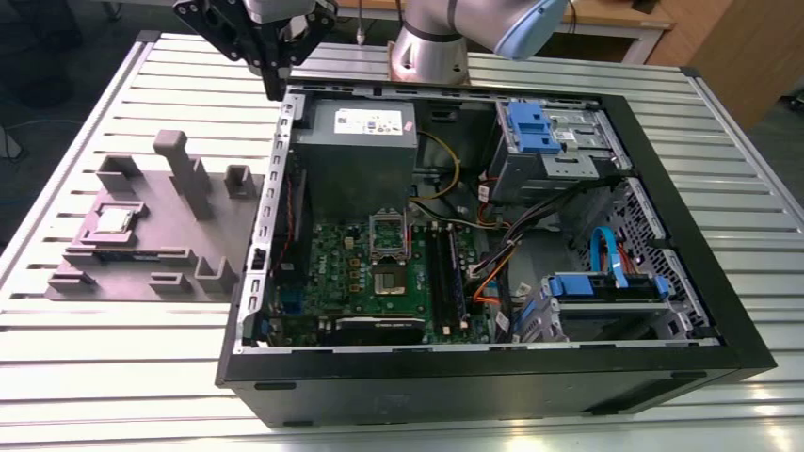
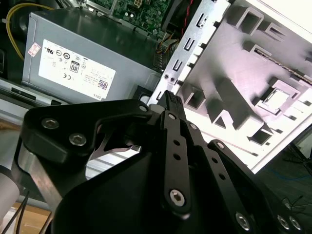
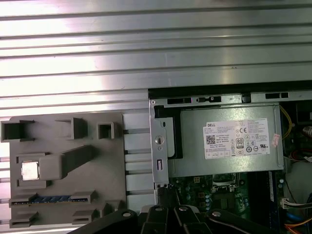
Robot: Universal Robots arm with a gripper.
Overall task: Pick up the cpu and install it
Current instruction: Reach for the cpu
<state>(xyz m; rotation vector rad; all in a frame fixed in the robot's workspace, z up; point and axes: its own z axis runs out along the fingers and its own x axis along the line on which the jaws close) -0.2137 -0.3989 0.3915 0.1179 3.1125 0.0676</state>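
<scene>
Now: slatted metal table carries an open computer case. Beside the case, at the exterior view's left, lies a grey holder tray. Claw hangs over the case's far corner by the power supply, fingers together, nothing held. Cpu sits in a tray recess, well apart from the claw.

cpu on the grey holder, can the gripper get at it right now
Probably yes: the cpu lies uncovered in its pocket, with the gripper above the case edge nearby; only a tall post stands close.
</scene>
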